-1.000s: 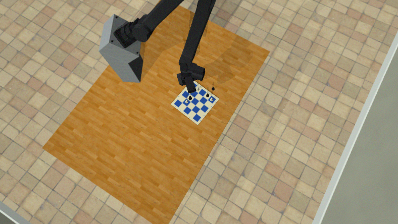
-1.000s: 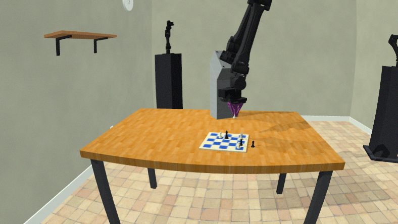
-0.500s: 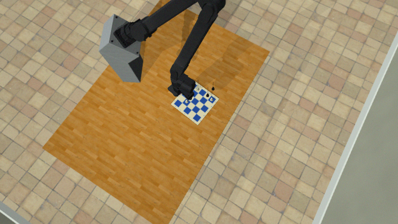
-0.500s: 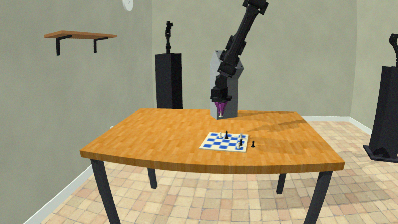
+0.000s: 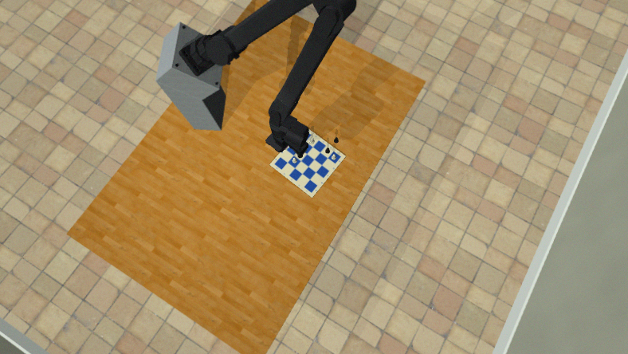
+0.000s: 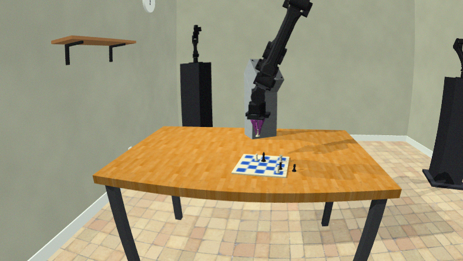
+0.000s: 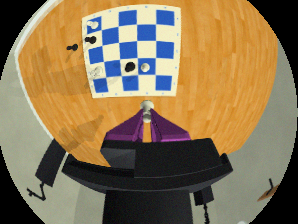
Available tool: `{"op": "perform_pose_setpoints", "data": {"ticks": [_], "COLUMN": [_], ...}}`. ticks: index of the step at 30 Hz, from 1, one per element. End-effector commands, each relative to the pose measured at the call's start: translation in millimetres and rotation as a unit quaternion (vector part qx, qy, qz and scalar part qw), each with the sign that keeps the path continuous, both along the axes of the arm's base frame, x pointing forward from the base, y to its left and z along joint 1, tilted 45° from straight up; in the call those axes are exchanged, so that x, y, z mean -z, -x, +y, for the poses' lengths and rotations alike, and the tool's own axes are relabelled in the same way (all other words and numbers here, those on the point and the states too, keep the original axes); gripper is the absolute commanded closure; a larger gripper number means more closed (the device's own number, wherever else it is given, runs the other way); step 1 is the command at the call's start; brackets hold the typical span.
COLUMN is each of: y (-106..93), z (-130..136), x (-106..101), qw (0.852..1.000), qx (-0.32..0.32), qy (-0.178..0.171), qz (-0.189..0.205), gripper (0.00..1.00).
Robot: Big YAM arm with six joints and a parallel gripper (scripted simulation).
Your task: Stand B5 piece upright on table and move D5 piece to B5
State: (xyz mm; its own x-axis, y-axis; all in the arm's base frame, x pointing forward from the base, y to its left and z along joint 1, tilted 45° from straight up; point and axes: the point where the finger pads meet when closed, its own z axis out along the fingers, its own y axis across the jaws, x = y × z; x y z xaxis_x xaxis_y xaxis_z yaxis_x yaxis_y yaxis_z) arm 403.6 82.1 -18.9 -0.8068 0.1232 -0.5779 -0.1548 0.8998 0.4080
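My gripper (image 6: 257,129) hangs high above the table, behind the far edge of the blue and white chessboard (image 6: 260,165). It is shut on a small white chess piece (image 6: 257,133). In the wrist view the piece (image 7: 147,107) sticks out between the purple fingers, below the board (image 7: 133,50). A black pawn (image 6: 294,167) stands upright on the table just right of the board; it also shows in the wrist view (image 7: 72,47). Several white and black pieces stand on the board, among them a black one (image 6: 263,156) next to a white one (image 6: 256,157).
The grey arm base (image 6: 260,100) stands at the table's back edge behind the board. In the top view the arm (image 5: 288,131) covers the board's upper left corner (image 5: 308,163). Dark pedestals stand behind the table and at the right.
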Motion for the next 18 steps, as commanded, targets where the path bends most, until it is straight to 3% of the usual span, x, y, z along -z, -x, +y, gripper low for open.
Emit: {"op": "perform_pose_setpoints", "data": {"ticks": [1,8,18], "y": [-5.2,-12.8,-38.5], "z": [6,11,30], "x": [3,13,47], "qw": [1.0,1.0,1.0], "qx": [-0.011,-0.003,-0.003], "qy": [0.006,0.0,0.0], "qz": [-0.008,-0.003,-0.003], "gripper": [1.0,1.0,1.0]}}
